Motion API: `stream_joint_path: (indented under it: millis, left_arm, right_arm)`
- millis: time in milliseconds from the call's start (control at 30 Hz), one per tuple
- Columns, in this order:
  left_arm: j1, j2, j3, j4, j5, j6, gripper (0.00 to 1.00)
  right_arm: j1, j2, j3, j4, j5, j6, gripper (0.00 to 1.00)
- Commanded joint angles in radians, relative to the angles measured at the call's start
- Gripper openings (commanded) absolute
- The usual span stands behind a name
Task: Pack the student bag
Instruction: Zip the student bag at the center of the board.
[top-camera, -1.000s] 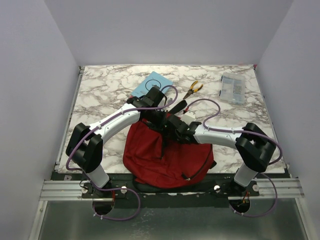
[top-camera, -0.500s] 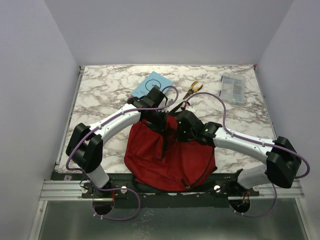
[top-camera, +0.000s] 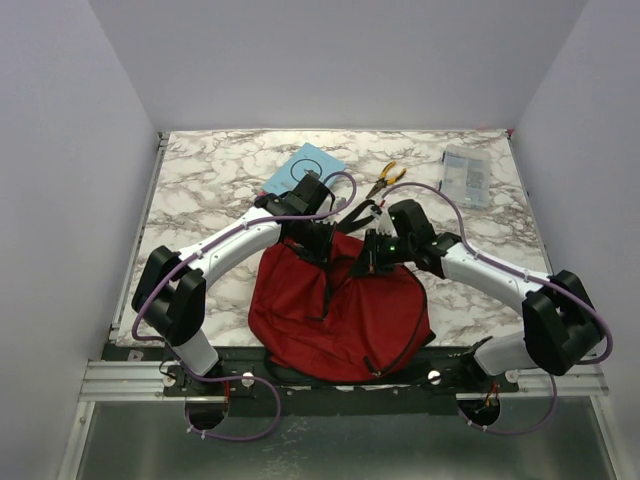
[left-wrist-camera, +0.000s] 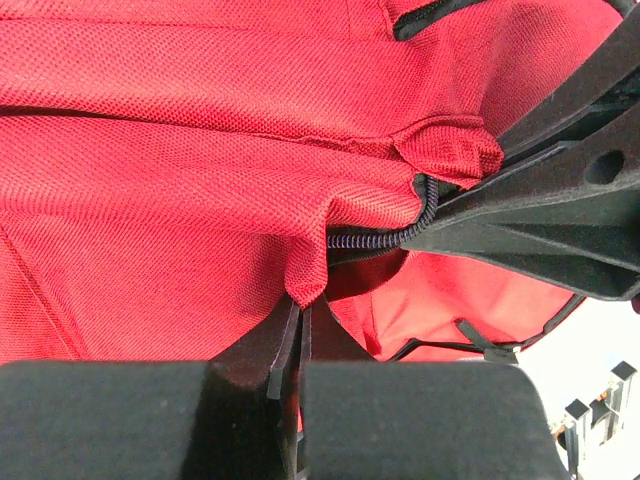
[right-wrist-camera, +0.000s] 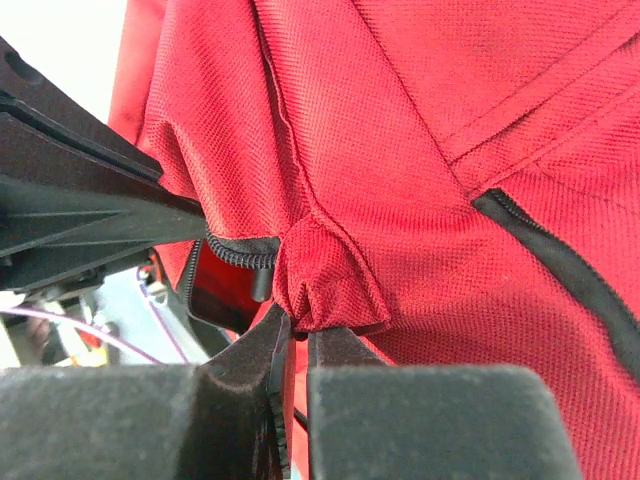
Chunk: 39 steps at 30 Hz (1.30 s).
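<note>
The student bag (top-camera: 340, 310) is a dark red fabric backpack with black zippers, lying at the near middle of the marble table. My left gripper (top-camera: 318, 240) is shut on a fold of the bag's fabric (left-wrist-camera: 310, 275) at the edge of its zipper opening. My right gripper (top-camera: 372, 255) is shut on a bunch of the bag's fabric (right-wrist-camera: 320, 285) on the opposite edge of the opening. Both grippers meet at the bag's far top edge. The black zipper teeth (left-wrist-camera: 390, 235) and the red lining inside show between them.
A light blue book (top-camera: 300, 168) lies at the back left of the bag. Yellow-handled pliers (top-camera: 386, 178) lie behind the bag. A clear plastic box (top-camera: 466, 176) sits at the back right. A black strap (top-camera: 352, 212) runs from the bag's top.
My right arm has lifted and turned its gripper at the bag's far top edge. The left arm has stayed put.
</note>
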<state>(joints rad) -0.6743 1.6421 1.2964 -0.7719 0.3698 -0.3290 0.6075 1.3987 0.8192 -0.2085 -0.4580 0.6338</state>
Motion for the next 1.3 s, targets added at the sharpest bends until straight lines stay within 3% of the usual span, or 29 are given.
stream_joint_path:
  millis: [0,67,167,367,500,600,733,900,1133,1267]
  left_arm:
    - [-0.001,0.009,0.020,0.013,0.007,0.005,0.00]
    - [-0.001,0.015,0.020,0.012,0.000,0.005,0.00]
    - [-0.002,0.022,0.027,0.008,0.013,0.006,0.00]
    - [-0.012,0.030,0.024,0.006,0.005,0.007,0.00]
    - [-0.023,0.039,0.031,0.005,0.029,0.005,0.00]
    - [-0.033,0.039,0.027,0.004,0.010,0.009,0.00]
    - [-0.033,0.055,0.034,-0.002,-0.005,0.013,0.00]
    - [-0.042,0.043,0.035,-0.006,-0.004,0.011,0.00]
    - [-0.042,0.050,0.046,-0.007,0.030,0.009,0.00]
    - [-0.042,0.022,0.041,-0.005,0.006,0.014,0.06]
  right_arm:
    - [-0.084,0.042,0.056,0.020,-0.249,-0.047,0.07]
    - [-0.132,0.086,0.088,-0.050,-0.371,-0.131,0.01]
    - [-0.179,0.125,0.132,-0.166,-0.392,-0.252,0.01]
    - [-0.197,0.123,0.131,-0.087,-0.368,-0.158,0.01]
    - [-0.197,0.130,0.120,-0.057,-0.332,-0.144,0.14]
    - [-0.202,0.133,0.119,-0.048,-0.329,-0.115,0.12]
    - [-0.233,0.137,0.058,0.158,-0.499,0.042,0.11]
    - [-0.234,0.137,0.125,-0.061,-0.304,-0.077,0.28]
    - [-0.228,0.031,0.110,-0.221,-0.132,-0.161,0.58]
    - [-0.223,-0.027,0.077,-0.230,-0.093,-0.169,0.65]
